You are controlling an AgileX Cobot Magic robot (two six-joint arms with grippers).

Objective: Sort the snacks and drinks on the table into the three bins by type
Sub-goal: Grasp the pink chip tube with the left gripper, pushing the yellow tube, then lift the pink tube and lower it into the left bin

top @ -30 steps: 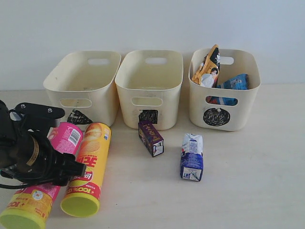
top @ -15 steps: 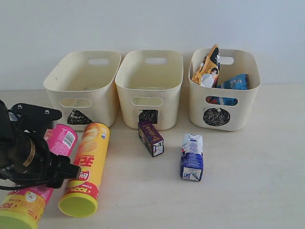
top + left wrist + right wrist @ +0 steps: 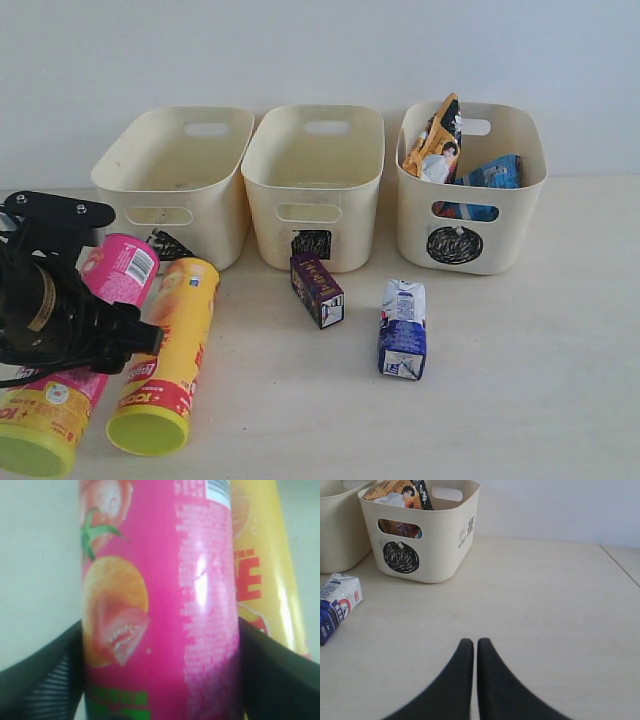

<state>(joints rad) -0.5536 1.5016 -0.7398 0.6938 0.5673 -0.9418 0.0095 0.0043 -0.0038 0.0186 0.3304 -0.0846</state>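
Observation:
My left gripper (image 3: 160, 680) is shut on the pink chip tube (image 3: 165, 580), one black finger (image 3: 45, 680) on each side of it. In the exterior view that gripper (image 3: 95, 285) holds the pink tube (image 3: 120, 268) at the front left. The yellow chip tube (image 3: 165, 350) lies against it. A dark purple carton (image 3: 317, 290) and a blue and white carton (image 3: 403, 330) lie mid-table. The orange-black bag (image 3: 437, 140) and blue bag (image 3: 495, 172) sit in the circle bin (image 3: 510, 225). My right gripper (image 3: 475, 642) is shut, holding nothing, above bare table.
The triangle bin (image 3: 115, 175) and the square bin (image 3: 345, 215) stand side by side at the back, left of the circle bin, with nothing showing inside them. A white wall runs behind the bins. The table (image 3: 540, 380) stretches away at the front right.
My left gripper has moved left and up with the pink tube in it. The yellow tube has slid left alongside. The right gripper and both cartons have stayed put.

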